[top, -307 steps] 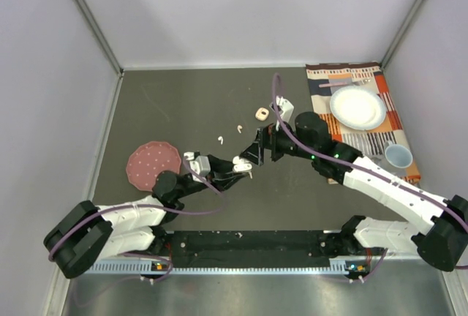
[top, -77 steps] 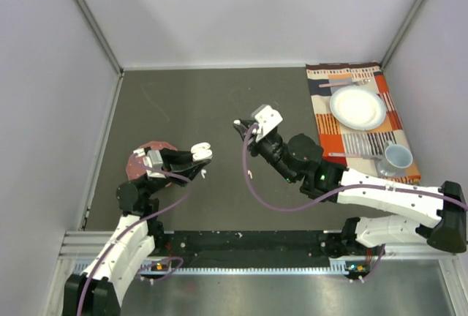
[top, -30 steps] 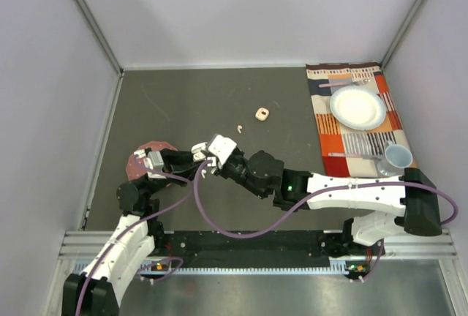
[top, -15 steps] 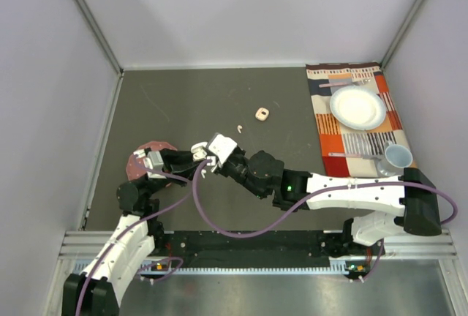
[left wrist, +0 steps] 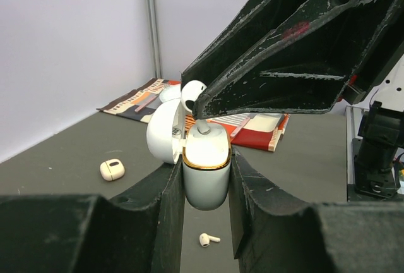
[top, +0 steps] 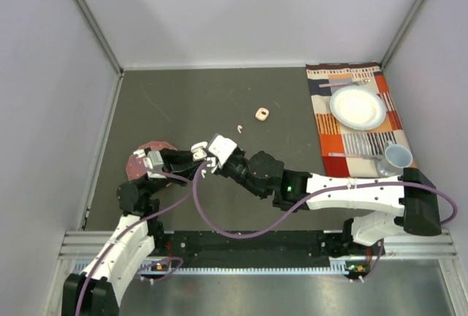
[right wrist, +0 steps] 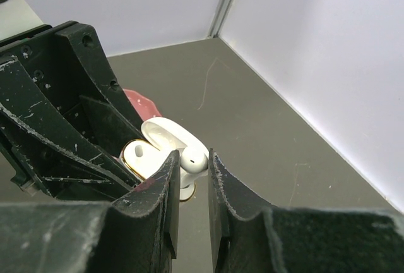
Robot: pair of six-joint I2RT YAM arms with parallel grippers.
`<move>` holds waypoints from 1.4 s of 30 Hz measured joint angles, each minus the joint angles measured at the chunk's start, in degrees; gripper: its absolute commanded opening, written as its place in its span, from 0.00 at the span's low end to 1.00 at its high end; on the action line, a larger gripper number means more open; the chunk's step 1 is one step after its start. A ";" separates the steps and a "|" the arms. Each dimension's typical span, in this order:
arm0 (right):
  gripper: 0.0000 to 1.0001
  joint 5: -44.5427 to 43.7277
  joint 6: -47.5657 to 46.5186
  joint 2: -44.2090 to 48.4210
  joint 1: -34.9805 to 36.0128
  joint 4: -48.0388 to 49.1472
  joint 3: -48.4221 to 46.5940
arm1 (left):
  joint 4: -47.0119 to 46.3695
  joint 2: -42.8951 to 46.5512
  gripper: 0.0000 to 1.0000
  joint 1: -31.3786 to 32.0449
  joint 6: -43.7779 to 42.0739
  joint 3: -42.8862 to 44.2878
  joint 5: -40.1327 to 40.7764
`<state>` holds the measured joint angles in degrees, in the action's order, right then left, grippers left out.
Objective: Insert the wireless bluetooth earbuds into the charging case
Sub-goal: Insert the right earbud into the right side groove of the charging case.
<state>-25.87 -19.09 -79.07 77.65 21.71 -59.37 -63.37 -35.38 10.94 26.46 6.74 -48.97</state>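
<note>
My left gripper (left wrist: 206, 181) is shut on a white charging case (left wrist: 206, 159) with a gold rim. It holds the case upright above the table with the lid (left wrist: 163, 131) swung open. My right gripper (right wrist: 192, 162) is shut on a white earbud (right wrist: 193, 158) directly over the case (right wrist: 140, 157), stem down at the case's top opening. From above, both grippers meet at the case (top: 199, 148). Another white earbud (left wrist: 206, 240) lies on the table below. A peach earbud (top: 239, 126) lies farther back.
A small peach case (top: 262, 114) sits on the table behind the arms. A maroon dotted plate (top: 139, 156) lies under the left arm. At the right, a striped placemat (top: 344, 139) carries a white plate (top: 357, 107), cutlery and a cup (top: 398, 156).
Over the last second nothing visibly moves. Before that my right gripper swung left with the white earbud to the open case held by my left gripper.
</note>
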 measured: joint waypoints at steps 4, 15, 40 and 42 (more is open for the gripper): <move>0.08 -0.46 -0.81 -0.09 0.31 0.26 0.17 | 0.04 0.17 0.00 0.04 0.04 -0.22 0.42; 0.09 -2.01 -3.45 -1.29 1.09 2.03 0.20 | 0.57 0.52 0.00 0.07 0.02 -0.52 1.11; 0.08 -3.41 -6.23 -3.61 2.25 4.46 0.57 | 4.68 1.09 0.00 0.11 -0.37 -0.59 3.21; 0.08 -3.82 -6.58 -3.65 2.40 4.46 0.55 | 4.81 1.09 0.00 0.11 -0.72 -0.59 3.30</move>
<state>-29.69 -25.67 -82.72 80.05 26.17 -58.83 -58.57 -34.28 11.05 25.74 6.15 -45.67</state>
